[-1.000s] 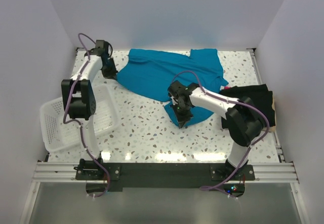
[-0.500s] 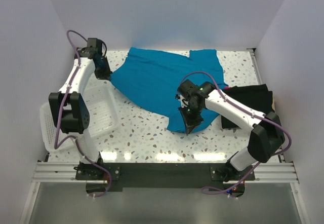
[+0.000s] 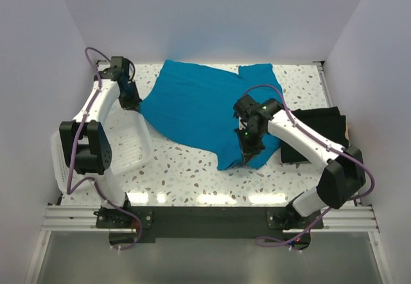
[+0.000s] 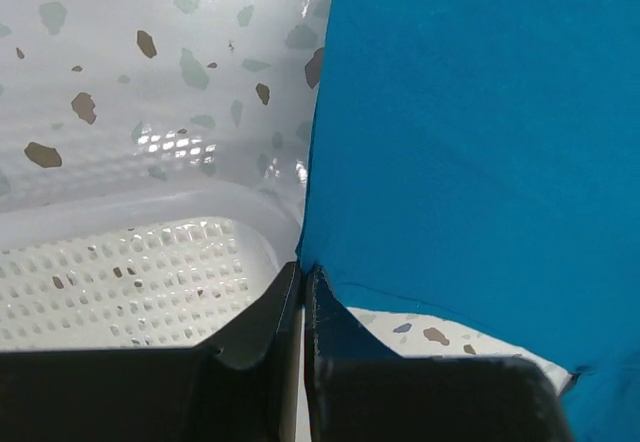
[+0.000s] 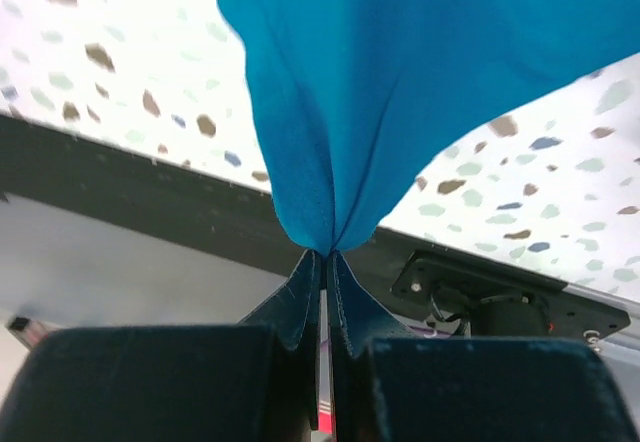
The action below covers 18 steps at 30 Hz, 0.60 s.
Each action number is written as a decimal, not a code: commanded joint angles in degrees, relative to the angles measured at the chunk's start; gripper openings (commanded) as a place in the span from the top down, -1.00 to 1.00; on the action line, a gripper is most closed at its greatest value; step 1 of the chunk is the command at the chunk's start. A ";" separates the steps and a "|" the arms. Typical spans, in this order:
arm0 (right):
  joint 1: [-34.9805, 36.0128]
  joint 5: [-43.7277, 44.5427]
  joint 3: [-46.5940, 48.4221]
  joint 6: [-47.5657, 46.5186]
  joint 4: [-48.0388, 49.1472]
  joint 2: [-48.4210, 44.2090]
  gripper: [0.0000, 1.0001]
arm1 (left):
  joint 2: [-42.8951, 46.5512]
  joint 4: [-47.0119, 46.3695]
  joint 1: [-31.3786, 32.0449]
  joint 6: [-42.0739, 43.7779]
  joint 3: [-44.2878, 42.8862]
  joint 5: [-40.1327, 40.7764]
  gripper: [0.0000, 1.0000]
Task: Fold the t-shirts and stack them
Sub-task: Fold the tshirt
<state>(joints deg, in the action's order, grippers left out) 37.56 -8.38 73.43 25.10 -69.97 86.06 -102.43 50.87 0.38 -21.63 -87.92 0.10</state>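
My left claw [image 4: 302, 270] is pinched shut on the edge of the teal shirt [image 3: 189, 104], which spreads away to its right; the basket [image 4: 120, 262] sits just left. My right claw [image 5: 322, 254] is clamped tight on a bunched corner of it. The black shirt [image 3: 321, 126] lies further right, apart.

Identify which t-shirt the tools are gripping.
The teal-blue t-shirt, pinched by the left tool and right tool; the black t-shirt lies ungripped at the right.
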 commanded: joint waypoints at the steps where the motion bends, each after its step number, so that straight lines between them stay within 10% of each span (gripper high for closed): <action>1: -4.50 2.23 4.17 0.83 0.98 1.56 1.00 | -3.38 -1.04 -0.38 -0.08 -4.79 -2.64 1.00; 18: -20.94 7.15 28.60 -7.79 -0.59 19.92 1.00 | -18.58 0.45 -0.38 -2.72 -24.92 -7.48 1.00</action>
<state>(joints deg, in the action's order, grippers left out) 18.35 -3.29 96.71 20.29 -69.47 103.24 -119.37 50.98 0.38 -23.24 -108.07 -5.96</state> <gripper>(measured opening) 0.014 0.067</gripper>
